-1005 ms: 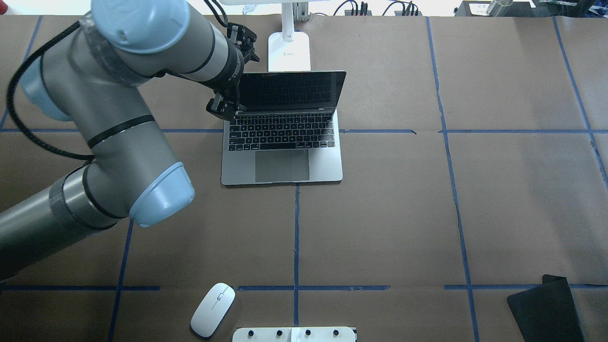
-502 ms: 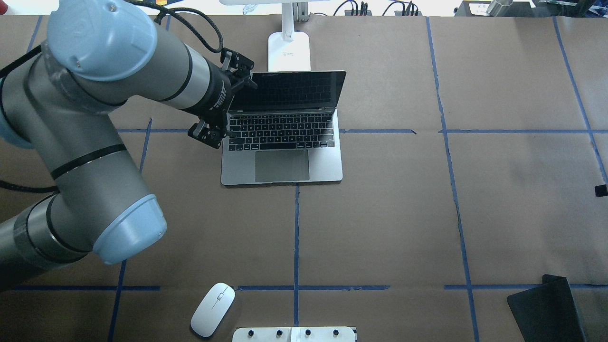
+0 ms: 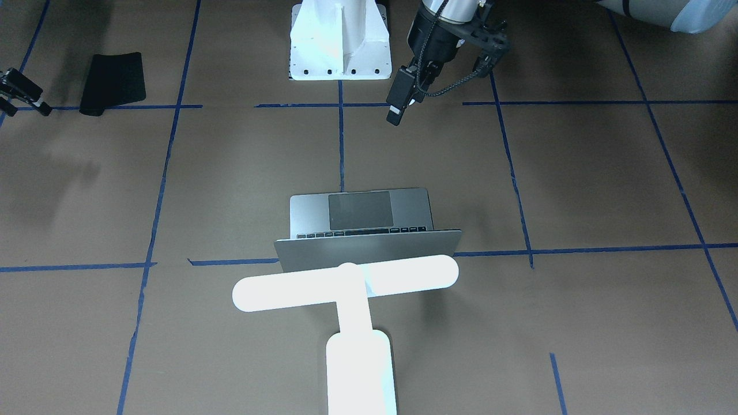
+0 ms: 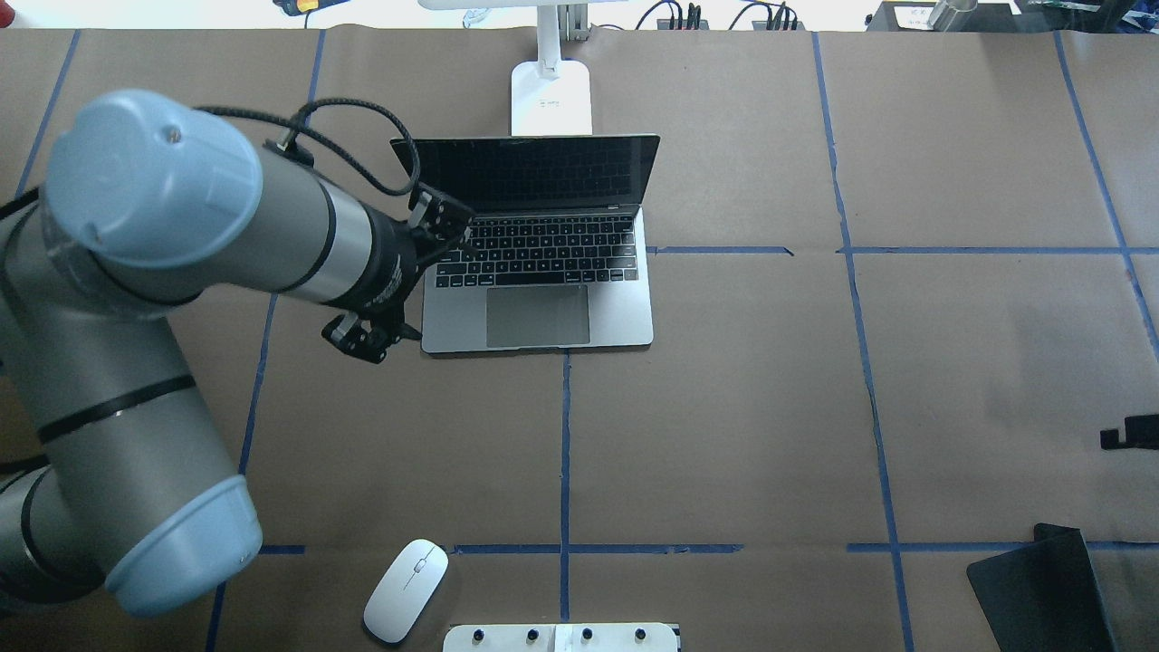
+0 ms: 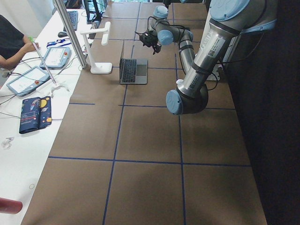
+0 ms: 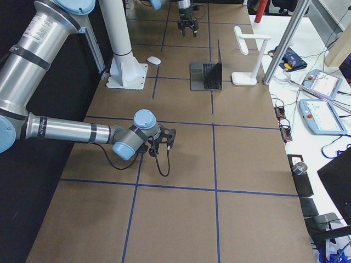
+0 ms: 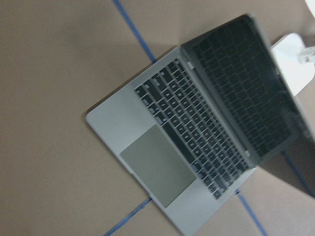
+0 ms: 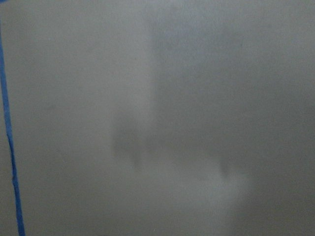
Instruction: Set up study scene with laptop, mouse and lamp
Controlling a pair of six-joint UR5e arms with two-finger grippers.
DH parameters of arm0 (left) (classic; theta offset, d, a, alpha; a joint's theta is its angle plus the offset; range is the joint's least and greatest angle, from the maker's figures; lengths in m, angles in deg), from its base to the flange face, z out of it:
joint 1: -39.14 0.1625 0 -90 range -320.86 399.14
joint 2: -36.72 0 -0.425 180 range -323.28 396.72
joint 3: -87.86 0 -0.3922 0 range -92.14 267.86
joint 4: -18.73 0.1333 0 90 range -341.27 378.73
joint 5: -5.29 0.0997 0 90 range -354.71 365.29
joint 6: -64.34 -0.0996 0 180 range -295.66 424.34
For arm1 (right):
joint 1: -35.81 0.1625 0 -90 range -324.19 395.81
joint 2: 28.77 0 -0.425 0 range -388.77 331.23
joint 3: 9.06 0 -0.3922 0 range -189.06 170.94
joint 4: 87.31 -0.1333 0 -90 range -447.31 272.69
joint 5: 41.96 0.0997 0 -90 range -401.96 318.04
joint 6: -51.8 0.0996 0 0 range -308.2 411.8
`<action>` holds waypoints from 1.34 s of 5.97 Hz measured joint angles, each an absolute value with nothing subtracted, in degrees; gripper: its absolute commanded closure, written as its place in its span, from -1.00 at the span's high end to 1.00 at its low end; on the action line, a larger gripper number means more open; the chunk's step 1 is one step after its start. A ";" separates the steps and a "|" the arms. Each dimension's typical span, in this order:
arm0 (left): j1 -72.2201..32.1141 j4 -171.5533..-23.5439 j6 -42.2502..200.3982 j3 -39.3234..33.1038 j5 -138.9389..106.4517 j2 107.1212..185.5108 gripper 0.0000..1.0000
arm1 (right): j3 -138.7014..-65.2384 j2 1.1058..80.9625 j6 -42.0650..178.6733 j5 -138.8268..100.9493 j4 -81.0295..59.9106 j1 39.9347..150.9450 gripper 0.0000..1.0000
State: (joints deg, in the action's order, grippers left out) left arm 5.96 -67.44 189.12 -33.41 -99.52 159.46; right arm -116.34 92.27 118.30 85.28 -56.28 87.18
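Observation:
The laptop (image 4: 539, 272) stands open at the table's middle, its dark screen facing the robot; the left wrist view shows its keyboard (image 7: 197, 132). Just behind it the lamp (image 3: 346, 278) glows, its base (image 4: 550, 100) on the far side of the lid. The mouse (image 4: 406, 590) lies alone near the robot's edge. My left gripper (image 4: 418, 282) hangs open and empty above the table, beside the laptop's left front corner, and is also in the front view (image 3: 438, 86). My right gripper (image 3: 20, 98) is low at the table's right end, open, holding nothing, and shows only partly overhead (image 4: 1130, 436).
A black mat (image 4: 1041, 580) lies at the near right corner. The white pedestal (image 3: 339, 40) stands at the robot's edge next to the mouse. A person (image 5: 9, 42) sits at a side table with tablets (image 5: 28, 79) beyond the lamp.
My left gripper has drawn back from the left edge of the laptop's lid towards the robot, and more of the lid now shows. My right gripper has come into view at the right edge.

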 measured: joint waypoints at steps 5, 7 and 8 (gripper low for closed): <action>8.37 -67.30 188.97 -34.43 -98.09 158.13 1.00 | -104.33 91.64 126.85 82.77 -76.19 72.17 0.85; 8.38 -67.23 188.97 -34.48 -98.07 158.04 1.00 | -104.56 90.84 130.96 78.42 -76.32 66.41 0.24; 8.38 -67.23 188.97 -34.48 -98.07 158.02 1.00 | -104.74 90.82 131.66 77.17 -76.32 65.34 -0.91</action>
State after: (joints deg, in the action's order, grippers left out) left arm 8.38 -67.23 188.97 -34.48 -98.07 158.02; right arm -104.74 90.82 131.66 77.17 -76.32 65.34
